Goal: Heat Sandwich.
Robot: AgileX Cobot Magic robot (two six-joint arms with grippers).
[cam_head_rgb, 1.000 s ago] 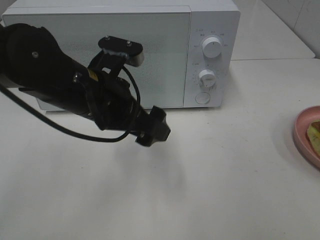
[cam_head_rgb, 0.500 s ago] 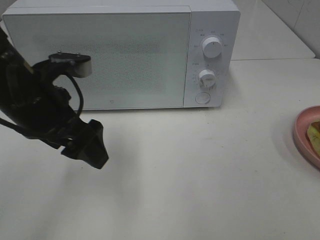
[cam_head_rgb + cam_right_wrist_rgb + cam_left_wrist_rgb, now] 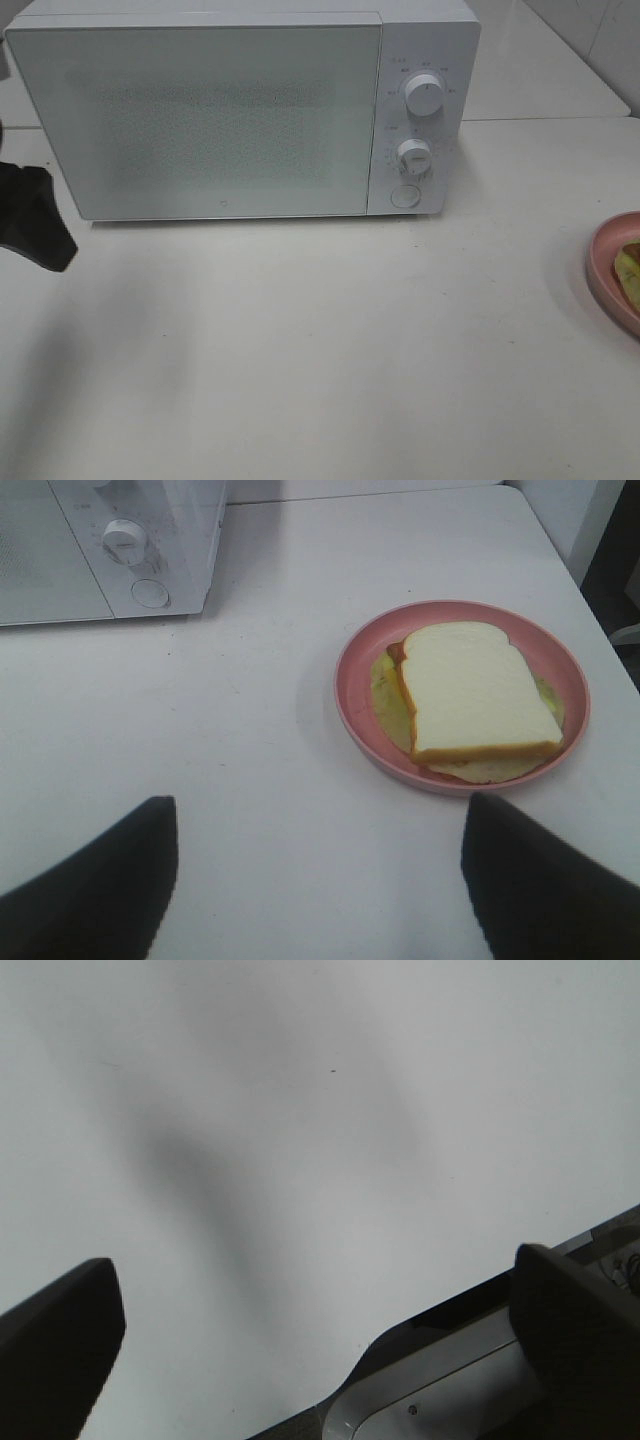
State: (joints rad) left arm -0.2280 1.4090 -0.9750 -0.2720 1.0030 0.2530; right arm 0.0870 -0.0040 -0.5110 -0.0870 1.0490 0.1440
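Observation:
The sandwich (image 3: 478,692), white bread with tan crust over yellow-green filling, lies on a round pink plate (image 3: 352,670) on the white table. My right gripper (image 3: 320,810) hovers open just short of the plate, nothing between its fingers. In the exterior view only the plate's edge (image 3: 603,268) and a sliver of the sandwich (image 3: 629,268) show at the far right. The white microwave (image 3: 200,110) stands at the back with its door shut. My left gripper (image 3: 315,1270) is open over bare table; its dark end (image 3: 35,228) shows at the far left.
The microwave's two knobs (image 3: 425,95) and round button (image 3: 404,196) are on its right panel. A metal fixture (image 3: 440,1390) sits at the table's edge in the left wrist view. A second white surface (image 3: 540,60) lies behind the microwave at the right.
My left arm has pulled back from in front of the microwave door to the far left edge of the view. The plate and sandwich have not moved.

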